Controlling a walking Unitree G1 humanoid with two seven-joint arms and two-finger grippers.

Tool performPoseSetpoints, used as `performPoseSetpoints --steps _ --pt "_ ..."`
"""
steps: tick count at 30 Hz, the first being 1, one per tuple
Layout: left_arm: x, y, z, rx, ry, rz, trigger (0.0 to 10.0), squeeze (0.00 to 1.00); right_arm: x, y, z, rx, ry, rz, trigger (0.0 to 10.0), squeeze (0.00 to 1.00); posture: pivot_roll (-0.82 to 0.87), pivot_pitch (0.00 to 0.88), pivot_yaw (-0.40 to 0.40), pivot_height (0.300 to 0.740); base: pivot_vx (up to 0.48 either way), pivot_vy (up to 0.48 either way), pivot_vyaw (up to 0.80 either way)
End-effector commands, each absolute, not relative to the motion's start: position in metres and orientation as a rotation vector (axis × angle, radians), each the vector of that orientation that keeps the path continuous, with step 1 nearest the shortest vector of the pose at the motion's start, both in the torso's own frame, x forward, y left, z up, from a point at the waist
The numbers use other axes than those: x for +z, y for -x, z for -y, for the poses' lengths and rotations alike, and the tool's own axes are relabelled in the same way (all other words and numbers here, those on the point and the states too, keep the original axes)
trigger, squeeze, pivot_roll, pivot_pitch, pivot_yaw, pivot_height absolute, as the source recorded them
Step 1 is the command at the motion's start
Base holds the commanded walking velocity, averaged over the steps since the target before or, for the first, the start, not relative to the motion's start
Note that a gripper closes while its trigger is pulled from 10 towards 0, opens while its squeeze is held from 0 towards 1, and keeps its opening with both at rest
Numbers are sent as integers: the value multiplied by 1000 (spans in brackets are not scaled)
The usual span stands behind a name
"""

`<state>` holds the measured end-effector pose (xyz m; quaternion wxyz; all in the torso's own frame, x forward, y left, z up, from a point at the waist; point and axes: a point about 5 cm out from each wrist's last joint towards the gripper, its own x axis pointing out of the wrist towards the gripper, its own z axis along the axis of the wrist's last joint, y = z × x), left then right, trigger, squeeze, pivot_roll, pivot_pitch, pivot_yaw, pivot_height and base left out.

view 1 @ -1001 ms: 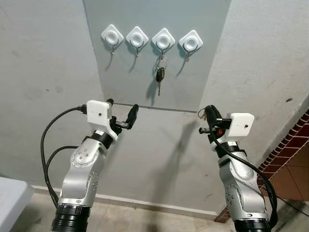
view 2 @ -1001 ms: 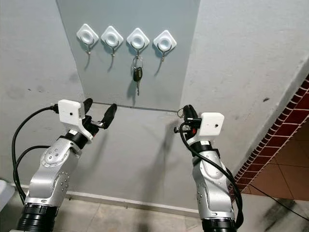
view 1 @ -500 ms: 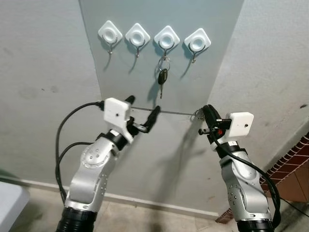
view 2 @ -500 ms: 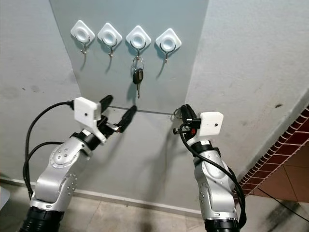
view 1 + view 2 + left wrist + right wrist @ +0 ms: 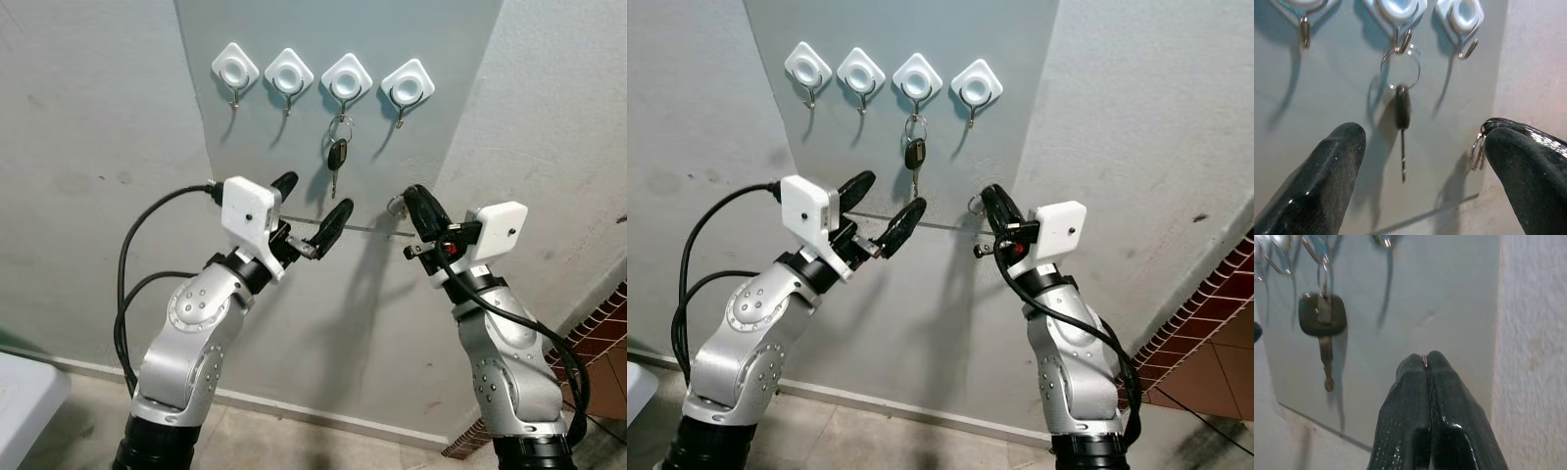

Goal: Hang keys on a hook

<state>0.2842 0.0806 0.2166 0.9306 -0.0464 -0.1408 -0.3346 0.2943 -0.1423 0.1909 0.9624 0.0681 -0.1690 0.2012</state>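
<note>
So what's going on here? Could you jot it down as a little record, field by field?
Place: grey panel on a wall
Hooks: four white hooks in a row
Hung already: a key on the third hook from the left
Left gripper: open, raised below the hooks, holds nothing
Right gripper: shut on a key ring, below the rightmost hook

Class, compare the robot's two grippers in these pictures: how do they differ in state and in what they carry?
The left gripper has its fingers spread wide apart and holds nothing; the right gripper has its fingers pressed together, pinching a small metal ring. The left gripper sits below the hanging key; the right gripper sits below the bare rightmost hook. Both are raised toward the grey panel.
</note>
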Motion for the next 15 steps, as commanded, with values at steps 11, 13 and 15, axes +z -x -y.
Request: performPoseSetpoints --steps 11,13,15 --pt "243 -282 -83 -692 101 348 10000 0 220 -293 134 482 -142 422 10000 0 16 0 -2 732 0 0 0" --pt "245 -282 -83 -691 96 355 10000 0 223 -295 136 476 -139 433 10000 0 16 0 -2 732 0 0 0" --pt "248 -283 -85 -691 93 361 10000 0 225 -296 137 466 -137 442 10000 0 17 0 -1 732 0 0 0"
